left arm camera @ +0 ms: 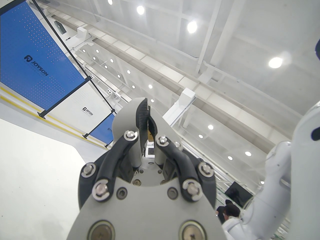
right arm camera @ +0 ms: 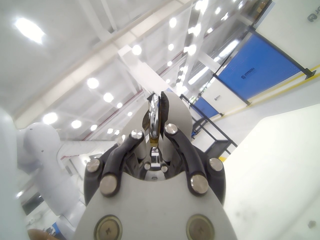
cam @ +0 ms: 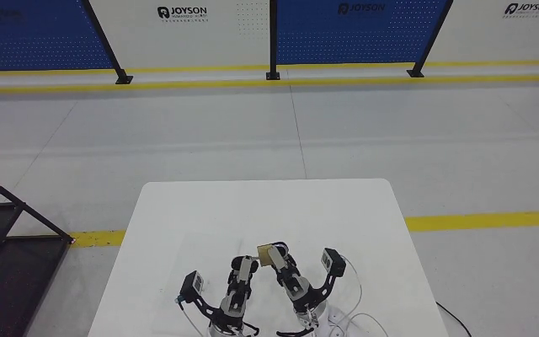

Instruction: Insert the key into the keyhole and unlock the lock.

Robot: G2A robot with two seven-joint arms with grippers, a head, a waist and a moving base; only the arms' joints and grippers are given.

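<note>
Over the table (cam: 269, 211), robot-side edge, right gripper (right arm camera: 158, 101) clamps the lock (right arm camera: 153, 118) by its shackle, left gripper (left arm camera: 147, 108) pinches what looks like the key (left arm camera: 150, 132), held so thinly it could twist and miss the keyhole.

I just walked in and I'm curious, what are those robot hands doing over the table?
The robot is trying to unlock a brass padlock. Its right gripper is shut on the padlock's shiny loop, holding it over the white table. Its left gripper is pinched shut on a small tan thing, probably the key, right next to the padlock. I cannot tell whether the key has gone in yet.
</note>
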